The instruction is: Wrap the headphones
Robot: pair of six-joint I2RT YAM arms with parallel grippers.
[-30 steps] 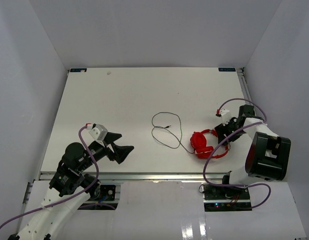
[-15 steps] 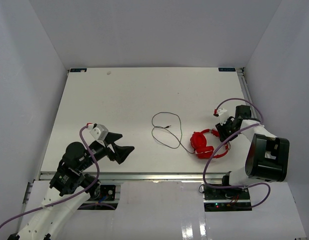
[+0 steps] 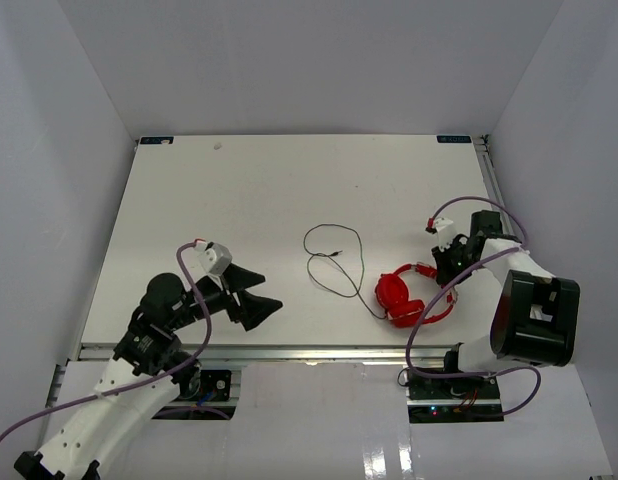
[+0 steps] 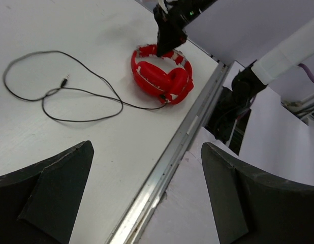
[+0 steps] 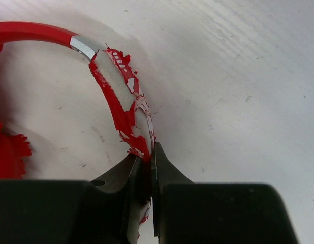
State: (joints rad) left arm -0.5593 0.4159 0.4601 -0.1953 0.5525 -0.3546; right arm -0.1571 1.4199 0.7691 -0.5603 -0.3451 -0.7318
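The red headphones [image 3: 402, 296] lie on the white table near its front right, ear cups together. Their thin dark cord [image 3: 334, 262] runs left in loose loops, the plug lying inside a loop. My right gripper [image 3: 435, 270] is shut on the headband [image 5: 118, 101], whose red coating is peeling; the jaws pinch the band at its far right side [image 5: 147, 158]. One ear cup [image 5: 7, 152] shows at the left edge. My left gripper [image 3: 259, 298] is open and empty near the front edge, well left of the headphones [image 4: 162, 79] and cord [image 4: 70, 91].
The table's metal front rail [image 4: 167, 168] runs under my left gripper [image 4: 147, 147]. Purple robot cables [image 3: 429, 320] loop beside the right arm close to the headphones. White walls enclose the table on three sides.
My right gripper has closed onto the headband, and the headphones shifted slightly left. My left arm has moved a little to the right, still open.
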